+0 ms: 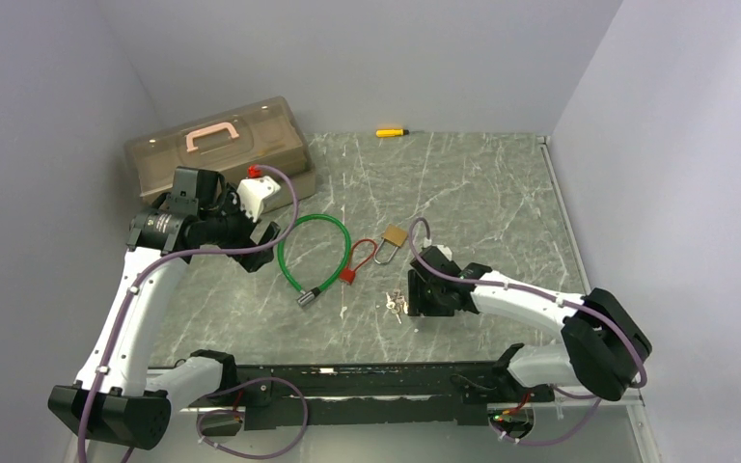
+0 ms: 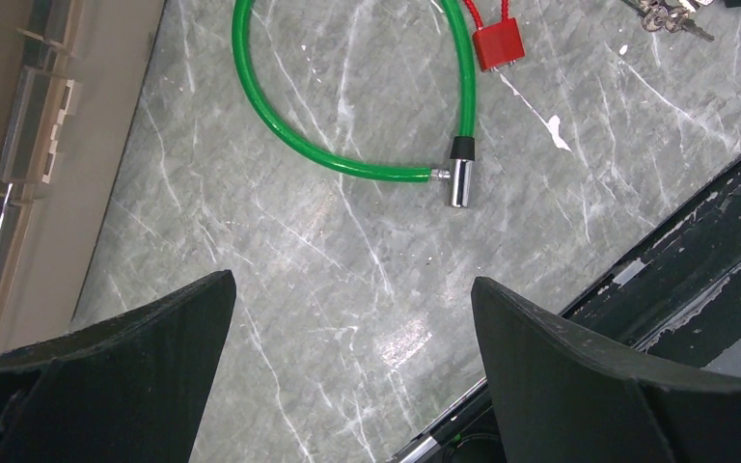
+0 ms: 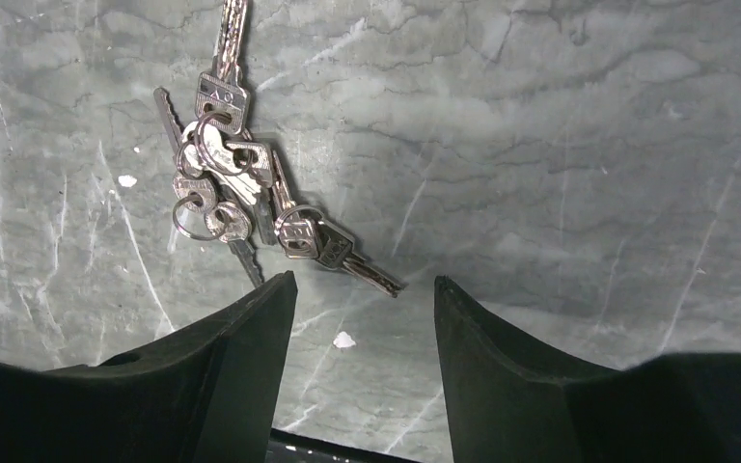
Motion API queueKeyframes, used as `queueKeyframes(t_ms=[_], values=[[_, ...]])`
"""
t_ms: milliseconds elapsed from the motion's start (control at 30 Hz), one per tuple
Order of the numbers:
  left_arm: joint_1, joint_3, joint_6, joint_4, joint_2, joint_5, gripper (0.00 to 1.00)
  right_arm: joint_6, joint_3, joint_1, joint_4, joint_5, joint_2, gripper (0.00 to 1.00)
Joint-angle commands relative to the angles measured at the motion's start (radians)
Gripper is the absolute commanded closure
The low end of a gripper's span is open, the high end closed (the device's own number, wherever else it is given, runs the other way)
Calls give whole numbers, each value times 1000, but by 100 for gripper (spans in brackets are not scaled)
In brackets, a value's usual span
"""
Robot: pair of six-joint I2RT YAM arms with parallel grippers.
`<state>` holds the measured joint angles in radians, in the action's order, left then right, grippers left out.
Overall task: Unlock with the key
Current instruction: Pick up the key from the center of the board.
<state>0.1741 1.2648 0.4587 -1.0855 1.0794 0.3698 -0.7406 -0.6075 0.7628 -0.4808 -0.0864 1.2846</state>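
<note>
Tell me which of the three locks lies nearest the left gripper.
The green cable lock; the red padlock and brass padlock lie farther right.

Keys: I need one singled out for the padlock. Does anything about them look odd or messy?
Yes. The keys lie in a tangled bunch on linked rings, overlapping each other on the table just ahead of the open right hand. None lies free of the rest. Nothing looks damaged.

Keys [image 3: 220, 98] shiny metal; table [image 3: 589, 145] glossy marbled stone-look; cable lock [image 2: 386, 174] glossy green plastic.
</note>
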Motion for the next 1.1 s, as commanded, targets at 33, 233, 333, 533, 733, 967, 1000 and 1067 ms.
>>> queueKeyframes(t_ms=[33, 233, 333, 533, 733, 967, 1000, 1067], values=[[5, 42, 2, -18, 4, 20, 1, 5, -41, 7, 35, -4, 55, 43], [5, 44, 8, -19, 3, 13, 1, 53, -94, 28, 29, -30, 135, 45], [5, 43, 8, -14, 4, 11, 1, 55, -92, 53, 23, -49, 160, 51], [5, 33, 6, -4, 10, 13, 1, 31, -73, 96, 23, -63, 180, 81], [5, 27, 5, -1, 12, 13, 1, 37, -118, 99, -17, -88, 130, 100], [5, 22, 1, 6, 11, 27, 1, 85, -208, 98, -104, -68, 5, 100], [5, 24, 0, 6, 12, 31, 1, 92, -214, 97, -115, -61, -10, 100], [5, 27, -1, 7, 14, 36, 1, 106, -219, 97, -132, -49, -45, 100]])
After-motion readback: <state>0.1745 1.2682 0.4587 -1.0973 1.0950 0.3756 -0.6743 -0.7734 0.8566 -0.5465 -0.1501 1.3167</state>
